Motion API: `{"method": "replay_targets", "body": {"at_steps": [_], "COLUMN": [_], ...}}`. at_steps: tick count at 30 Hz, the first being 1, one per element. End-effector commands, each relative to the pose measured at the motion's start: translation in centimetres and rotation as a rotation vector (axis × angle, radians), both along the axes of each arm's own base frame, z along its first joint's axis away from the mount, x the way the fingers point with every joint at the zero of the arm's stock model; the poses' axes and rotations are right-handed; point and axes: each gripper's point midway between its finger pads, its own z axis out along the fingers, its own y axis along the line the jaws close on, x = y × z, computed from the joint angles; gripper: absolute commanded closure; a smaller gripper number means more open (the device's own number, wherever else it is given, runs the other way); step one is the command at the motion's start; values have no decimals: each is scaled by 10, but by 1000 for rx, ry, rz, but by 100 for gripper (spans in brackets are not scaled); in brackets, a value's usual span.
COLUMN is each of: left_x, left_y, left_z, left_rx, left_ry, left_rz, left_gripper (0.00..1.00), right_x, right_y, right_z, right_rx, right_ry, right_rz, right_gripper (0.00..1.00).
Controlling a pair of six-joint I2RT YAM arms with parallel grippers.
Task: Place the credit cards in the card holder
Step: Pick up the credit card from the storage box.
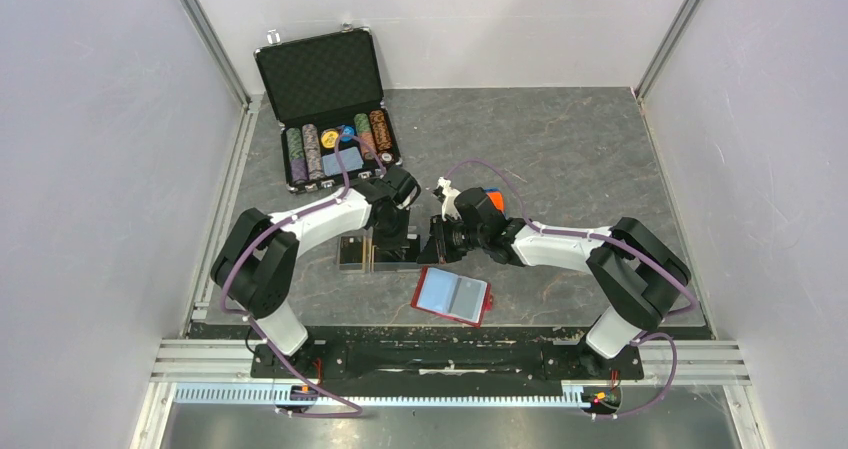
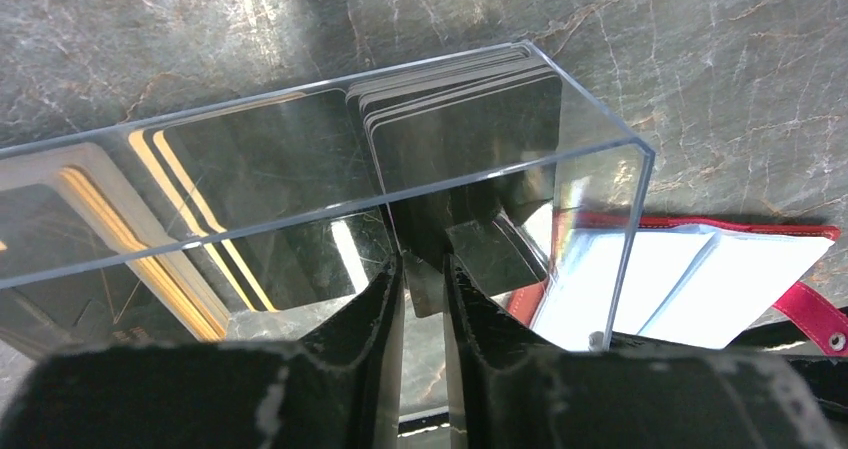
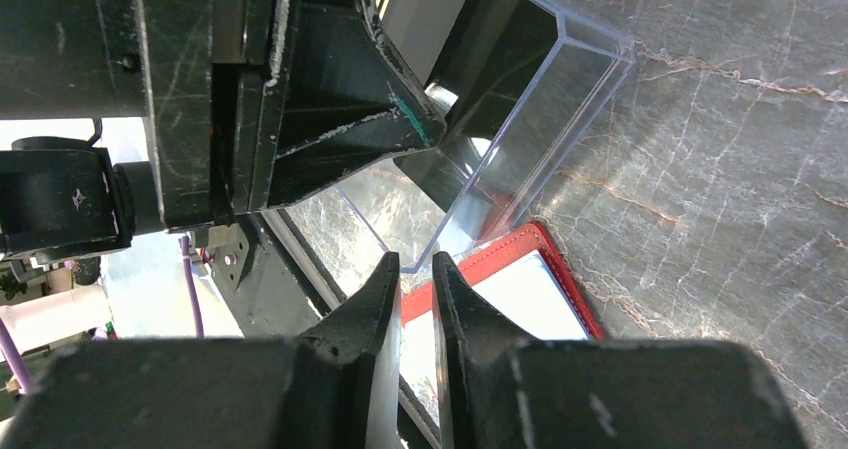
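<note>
The bench [image 1: 580,149] carries one card holder [image 2: 590,184], one red wallet [image 1: 452,295] and one black briefcase [image 1: 322,74]. The briefcase holds four rows of chips [image 1: 311,151], two loose chips [image 1: 330,137] and one pale blue card [image 1: 342,160]. The credit cards [image 2: 460,119] form two batches, too tightly stacked to count. There are two claws: the left claw [image 2: 425,269] and the right claw [image 3: 415,269].

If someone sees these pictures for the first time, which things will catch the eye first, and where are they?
First, the left end effector and right end effector meeting mid-table at the clear holder, with cards stacked inside. Next, the open black case of coloured chips at the back left, and the open red wallet near the front.
</note>
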Motion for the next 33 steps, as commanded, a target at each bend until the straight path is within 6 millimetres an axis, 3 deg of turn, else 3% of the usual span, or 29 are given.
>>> {"method": "replay_targets", "body": {"at_steps": [1, 6, 9, 11, 24, 33], "left_x": [-3, 0, 0, -2, -2, -1], "left_y": [-25, -29, -31, -30, -25, -34], "left_z": [21, 29, 29, 24, 4, 18], "left_rx": [-67, -80, -83, -71, 52, 9], "left_ry": [-22, -34, -29, -13, 27, -5], "left_rz": [-73, -79, -89, -98, -148, -150], "left_gripper": [79, 82, 77, 73, 73, 88], "right_x": [0, 0, 0, 0, 1, 1], "right_y": [6, 6, 6, 6, 6, 5], "right_z": [0, 1, 2, 2, 3, 2], "right_rx": [7, 9, 9, 9, 10, 2], "right_ry": [-32, -35, -37, -37, -45, -44], "right_rz": [14, 16, 18, 18, 20, 21], "right_gripper": [86, 86, 86, 86, 86, 85]}}
